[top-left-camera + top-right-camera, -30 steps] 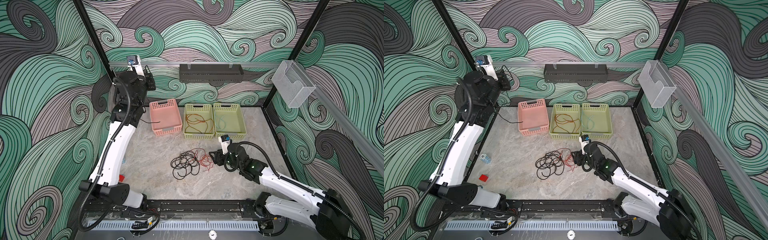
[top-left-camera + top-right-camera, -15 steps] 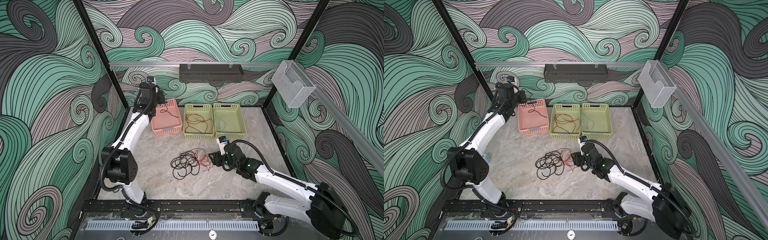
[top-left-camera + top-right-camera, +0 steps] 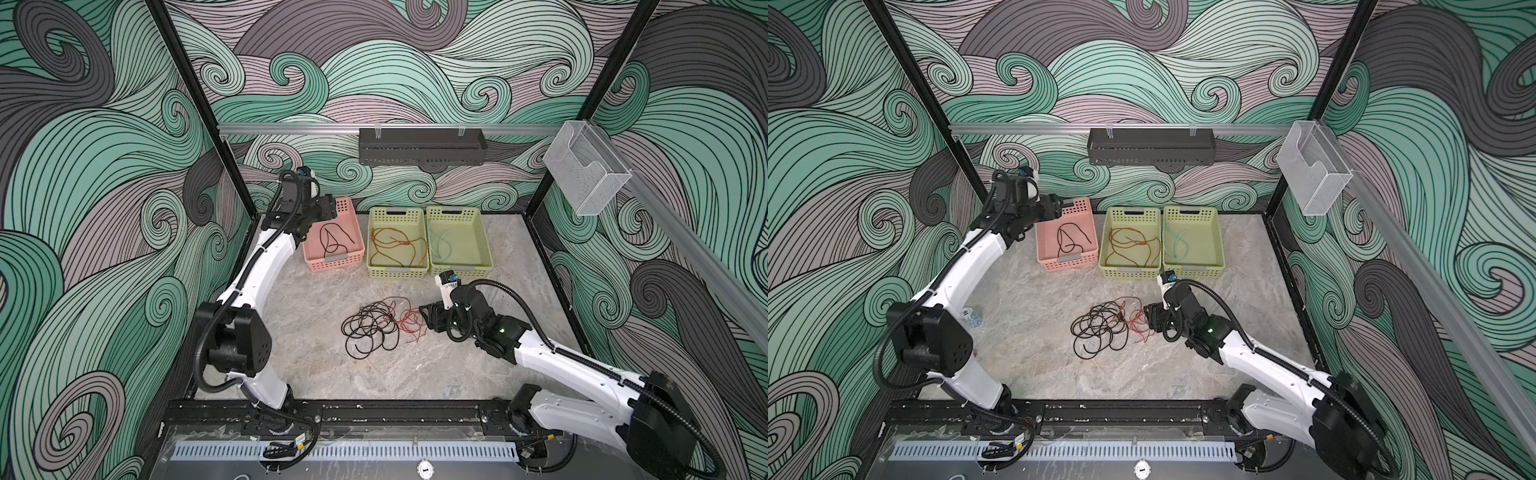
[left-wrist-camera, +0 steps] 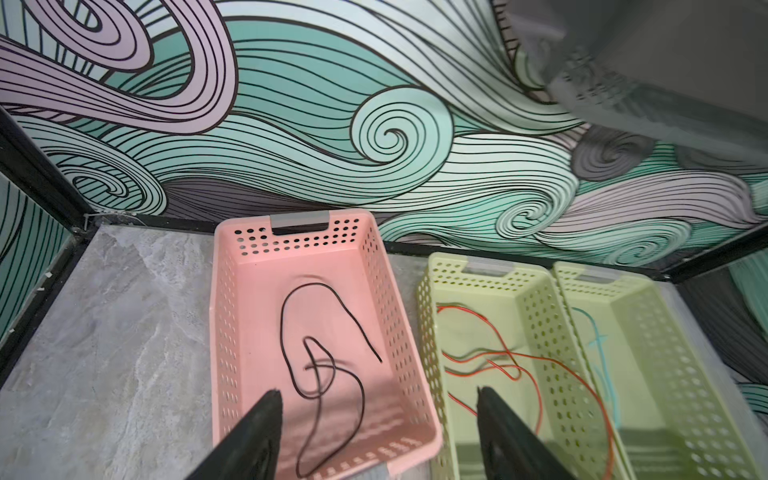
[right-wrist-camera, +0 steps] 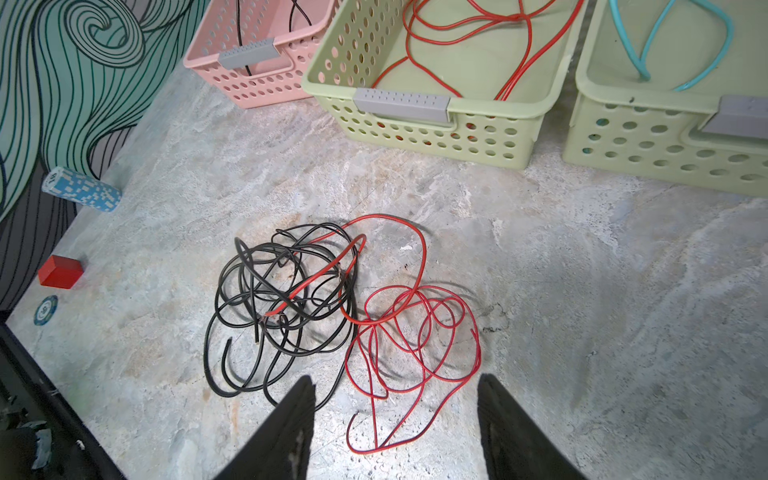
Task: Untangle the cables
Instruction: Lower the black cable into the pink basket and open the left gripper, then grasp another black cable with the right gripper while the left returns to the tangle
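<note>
black fingers of the left hand [image 4: 378,395] stand wide apart with nothing between them, hanging over the pink basket [image 4: 374,266] near the back left corner of the bench [image 4: 124,332]. down in that basket lies a loose black strand [image 4: 316,365], free of everything else. over to the right hand [image 5: 395,379]: also spread open and empty, poised low just beside the red loops [image 5: 415,340] in the middle of the bench. those loops cross into the black coil [image 5: 270,299] on the side toward the bench's left edge. further back, an orange-red strand [image 3: 397,245] sits in the middle green basket [image 3: 397,272], and a short teal piece [image 3: 440,245] in the end green basket [image 3: 461,272] toward the back right corner.

handling, as i read it: these wires are light, limp and thin, so they'll drag their neighbours along rather than resist. the smooth jacket could slide through a loose pinch. best bite looks like a free end or an outer red loop clear of the black, lifted slowly so the crossings slip apart.

against a second ago: the left hand was clamped shut up high at the back left with the black strand trailing from it. now it is over the basket, opened, and the strand lies dropped inside. right hand has hardly budged, same spread.
</note>
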`<action>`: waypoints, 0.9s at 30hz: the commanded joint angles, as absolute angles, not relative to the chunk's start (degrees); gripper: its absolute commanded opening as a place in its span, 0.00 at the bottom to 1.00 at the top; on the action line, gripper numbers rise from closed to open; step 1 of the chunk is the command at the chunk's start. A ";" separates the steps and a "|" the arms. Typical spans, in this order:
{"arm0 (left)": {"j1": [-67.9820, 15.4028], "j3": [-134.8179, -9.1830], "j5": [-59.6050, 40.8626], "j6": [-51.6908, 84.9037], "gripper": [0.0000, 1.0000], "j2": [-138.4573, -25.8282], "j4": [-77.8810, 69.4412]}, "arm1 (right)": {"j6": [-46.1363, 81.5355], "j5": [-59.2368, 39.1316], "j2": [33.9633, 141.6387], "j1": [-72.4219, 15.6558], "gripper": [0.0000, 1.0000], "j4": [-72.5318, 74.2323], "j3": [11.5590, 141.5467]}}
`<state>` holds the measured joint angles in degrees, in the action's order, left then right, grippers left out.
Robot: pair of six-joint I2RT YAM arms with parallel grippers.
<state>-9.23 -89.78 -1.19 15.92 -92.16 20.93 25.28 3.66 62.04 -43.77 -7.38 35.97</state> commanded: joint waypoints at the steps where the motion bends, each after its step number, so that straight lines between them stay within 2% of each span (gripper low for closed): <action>1: -12.72 -81.73 -7.31 20.60 0.72 -83.84 21.03 | 26.43 3.93 59.63 -43.73 0.61 -10.01 37.27; 7: -22.15 -58.19 -4.17 24.44 0.68 -69.45 17.83 | 27.08 1.23 58.51 -43.58 0.60 -15.15 38.61; 14: -31.21 -31.17 -3.56 39.69 0.66 -57.01 8.39 | 27.55 -4.28 63.38 -44.39 0.57 -17.86 43.31; 18: -35.09 -23.71 -0.05 43.75 0.65 -54.36 6.14 | 25.49 -7.30 70.11 -45.46 0.57 -16.29 47.39; 23: -36.63 -18.92 3.34 48.43 0.63 -53.03 5.58 | 15.74 -10.88 83.83 -47.60 0.54 -17.39 56.20; 27: -36.72 -16.41 5.09 52.17 0.62 -51.67 5.28 | 11.04 -8.74 91.66 -51.14 0.52 -17.63 60.37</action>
<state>-36.34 -17.10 1.96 47.72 -52.80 6.98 16.78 -8.69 88.64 -48.77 -16.53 58.26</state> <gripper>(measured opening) 0.622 0.518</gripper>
